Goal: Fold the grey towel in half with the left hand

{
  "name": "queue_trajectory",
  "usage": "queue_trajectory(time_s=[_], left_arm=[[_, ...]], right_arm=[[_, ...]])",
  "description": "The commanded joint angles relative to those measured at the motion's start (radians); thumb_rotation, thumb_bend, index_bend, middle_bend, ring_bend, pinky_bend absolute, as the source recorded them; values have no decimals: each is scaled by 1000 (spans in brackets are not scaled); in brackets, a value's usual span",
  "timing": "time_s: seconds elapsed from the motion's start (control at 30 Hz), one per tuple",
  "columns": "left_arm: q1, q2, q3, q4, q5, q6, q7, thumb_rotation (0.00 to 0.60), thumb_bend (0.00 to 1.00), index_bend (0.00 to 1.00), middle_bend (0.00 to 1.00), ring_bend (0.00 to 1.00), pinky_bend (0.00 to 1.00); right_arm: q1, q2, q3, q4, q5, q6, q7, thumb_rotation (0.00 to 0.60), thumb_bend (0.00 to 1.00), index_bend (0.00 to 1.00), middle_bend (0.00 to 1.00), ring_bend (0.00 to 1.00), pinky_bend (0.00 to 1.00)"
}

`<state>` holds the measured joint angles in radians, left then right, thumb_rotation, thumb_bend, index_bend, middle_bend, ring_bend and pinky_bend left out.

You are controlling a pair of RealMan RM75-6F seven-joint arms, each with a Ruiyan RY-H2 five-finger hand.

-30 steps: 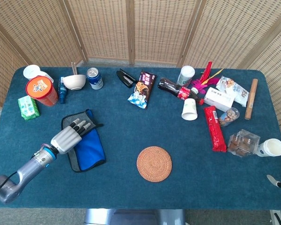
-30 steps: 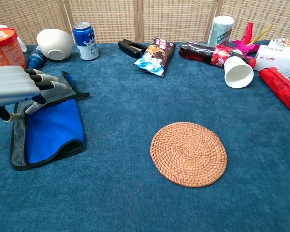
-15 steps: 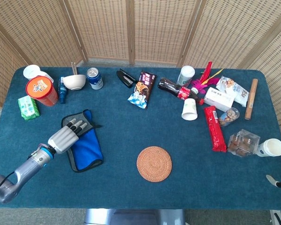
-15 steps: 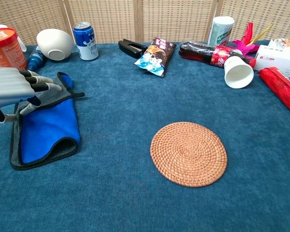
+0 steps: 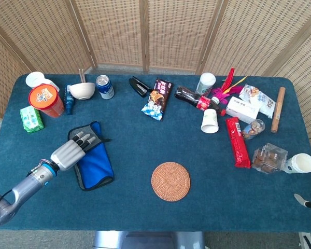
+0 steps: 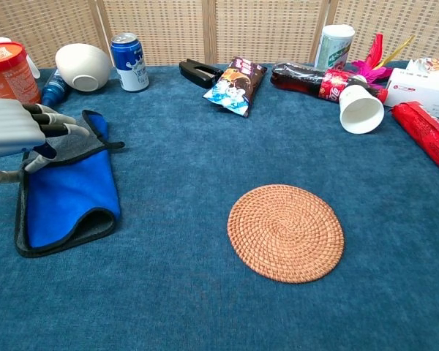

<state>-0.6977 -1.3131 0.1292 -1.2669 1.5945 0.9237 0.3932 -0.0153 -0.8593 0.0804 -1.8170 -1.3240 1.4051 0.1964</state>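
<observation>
The grey towel (image 5: 97,162) with its blue face up lies doubled over at the left of the table, its rounded fold toward the table's middle (image 6: 73,191). My left hand (image 5: 70,151) is over the towel's far left corner. Its fingers (image 6: 53,126) stretch across the grey upper edge and the thumb sits below, pinching that edge. In the chest view the left hand (image 6: 13,129) enters from the left border. Only a sliver of the right hand (image 5: 307,203) shows at the lower right edge of the head view.
A woven round coaster (image 5: 170,181) lies centre front. Behind the towel stand an orange tub (image 5: 45,100), a white bowl (image 5: 82,91), a blue can (image 5: 104,86) and a green packet (image 5: 31,119). Snacks, bottles and cups crowd the right side around a red packet (image 5: 238,142).
My left hand has drawn back to the left, and the towel's upper edge and fold have shifted left with it. The right hand has stayed put.
</observation>
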Motion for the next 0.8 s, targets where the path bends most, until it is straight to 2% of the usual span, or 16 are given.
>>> queue_trajectory(time_s=[0.03,0.13,0.3,0.5,0.8], left_arm=[[4,11,4,-6,6,3,-2,600,476,179,0,0,104],[8,21,5,-13,9,3,3,600,439,129,0,0,95],[14,21,-2,-17,-1,0,33,600,311,2,0,0,88],[25,17,-19,-25,-22,7,71,600,292,0,0,0,92],[34,56,-10,-44,19,47,20,600,293,0,0,0,108]], right_arm=[[-1,0,-1,-2,-3,2,-4,600,0,0,0,0,0],[-1,0,-3,-5,-6,3,-6,600,0,0,0,0,0],[-2,1,-5,-8,-10,6,-9,600,0,0,0,0,0],[-3,2,-6,-9,-10,7,-7,600,0,0,0,0,0],[-1,2,-8,-10,-14,4,-10,600,0,0,0,0,0]])
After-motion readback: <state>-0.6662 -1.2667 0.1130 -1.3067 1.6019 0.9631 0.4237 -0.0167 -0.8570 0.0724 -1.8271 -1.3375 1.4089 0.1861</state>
